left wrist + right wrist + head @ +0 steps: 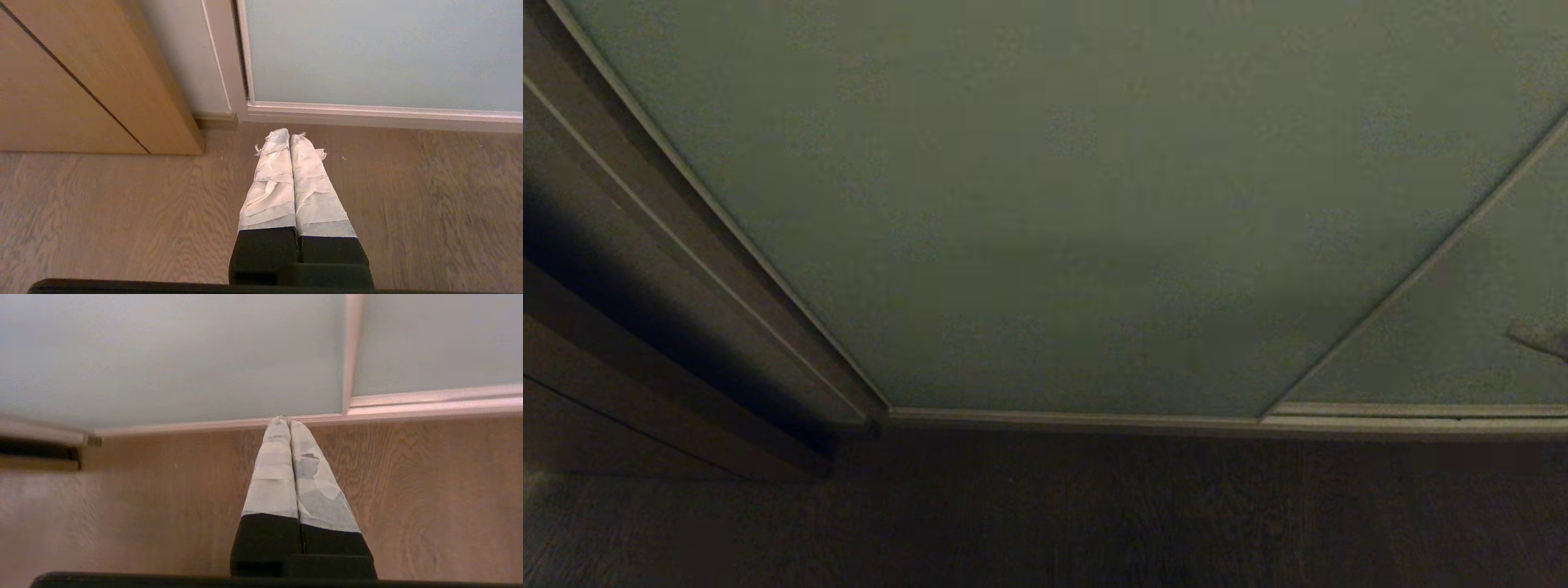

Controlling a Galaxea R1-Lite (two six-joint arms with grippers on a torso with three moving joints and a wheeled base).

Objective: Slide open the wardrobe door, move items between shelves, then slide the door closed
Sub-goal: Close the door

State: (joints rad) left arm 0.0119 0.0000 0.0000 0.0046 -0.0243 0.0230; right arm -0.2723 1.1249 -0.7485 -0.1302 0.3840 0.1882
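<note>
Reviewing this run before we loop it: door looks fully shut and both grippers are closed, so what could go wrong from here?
1. The sliding wardrobe door shows no handle, only a slim frame; the shut right gripper may slip off it.
2. A second panel overlaps at the right, so pushing the wrong one would likely open nothing.
3. The left gripper hangs low over the floor near a wooden cabinet; driving could clip it.

Wood-grain floor (102,212) (brown) beside a wooden cabinet (81,81)

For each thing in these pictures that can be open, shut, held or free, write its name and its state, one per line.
sliding wardrobe door: shut, its panel covers the opening, nothing inside shows.
left gripper: shut, empty, above the wooden floor.
right gripper: shut, empty, pointing at the foot of the door.
</note>
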